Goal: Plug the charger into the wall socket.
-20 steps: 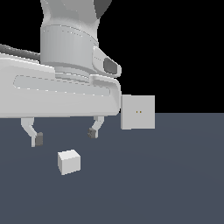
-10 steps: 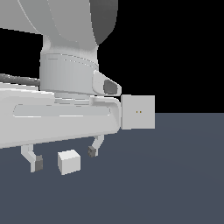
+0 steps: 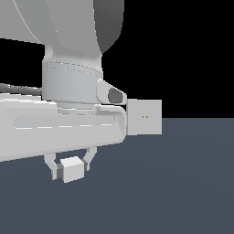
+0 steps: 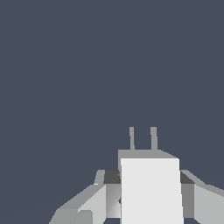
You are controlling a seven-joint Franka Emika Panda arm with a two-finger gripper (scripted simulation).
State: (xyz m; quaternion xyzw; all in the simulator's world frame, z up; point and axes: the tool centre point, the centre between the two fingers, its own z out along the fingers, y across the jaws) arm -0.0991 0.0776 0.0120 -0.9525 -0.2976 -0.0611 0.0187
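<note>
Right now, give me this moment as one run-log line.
phase: grasp | gripper: jaws astride charger, closure unclear | prongs: visible, wrist view | socket: apart, exterior view's right | plugged: no

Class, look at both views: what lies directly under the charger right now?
Only grey floor shows around the charger, which sits between the gripper fingers. Its underside is hidden, so contact with the floor cannot be judged.

The charger [image 3: 72, 169] sits between the fingers of the pincer [image 3: 71, 165], low over the tabletop [image 3: 183, 192]. The wall socket [image 3: 144, 117] stands upright farther back, toward the exterior view's right, apart from the charger.
</note>
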